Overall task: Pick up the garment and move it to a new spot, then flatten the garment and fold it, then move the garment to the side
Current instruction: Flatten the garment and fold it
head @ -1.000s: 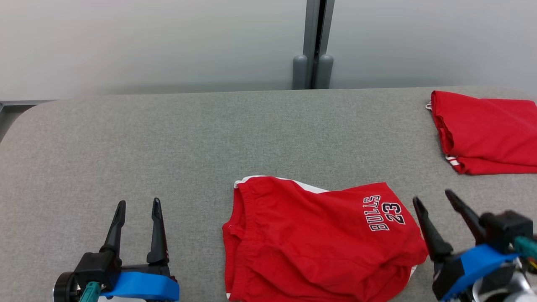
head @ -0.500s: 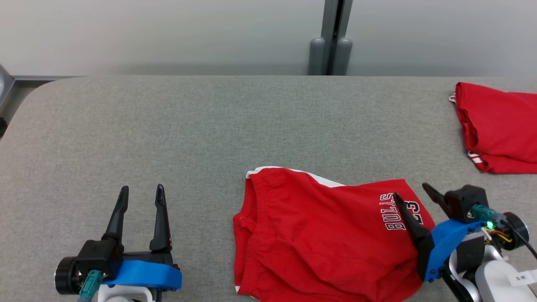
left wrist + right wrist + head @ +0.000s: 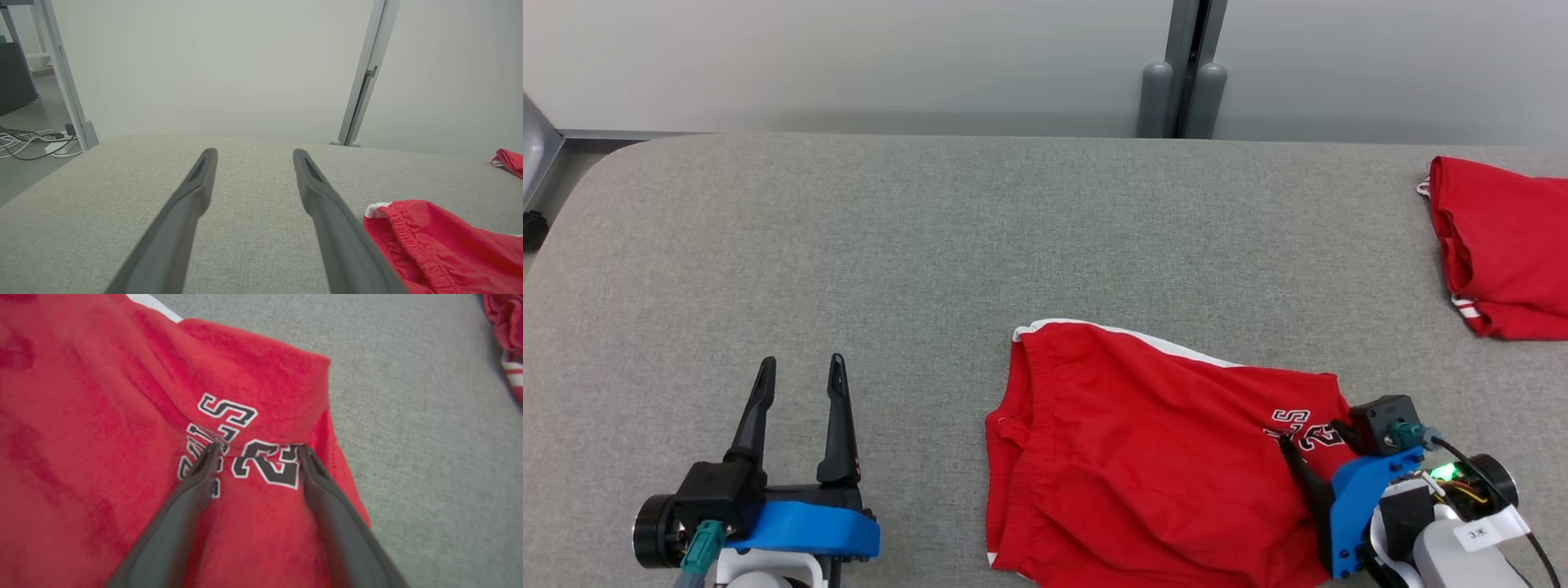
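The red shorts [image 3: 1143, 457] lie spread on the grey table [image 3: 931, 245] at the lower centre-right of the head view, with the waistband [image 3: 1023, 367] at their left edge and a white trim along the upper edge. The right gripper [image 3: 1311, 437] stands over the right end of the shorts, at the lower right of the frame. In the right wrist view its fingers are released and spread, the tips resting on the cloth at either side of the printed lettering [image 3: 267, 465], with a crease running in the fabric between them. The left gripper [image 3: 798, 371] sits at the lower left, well apart from the shorts, with its fingers released, parted and above bare table. A second red garment [image 3: 1503, 245] lies at the right edge of the table, apart from the shorts. A grey post [image 3: 1184, 82] stands behind the far edge. Cables [image 3: 24, 141] lie on the floor at the left of the left wrist view.
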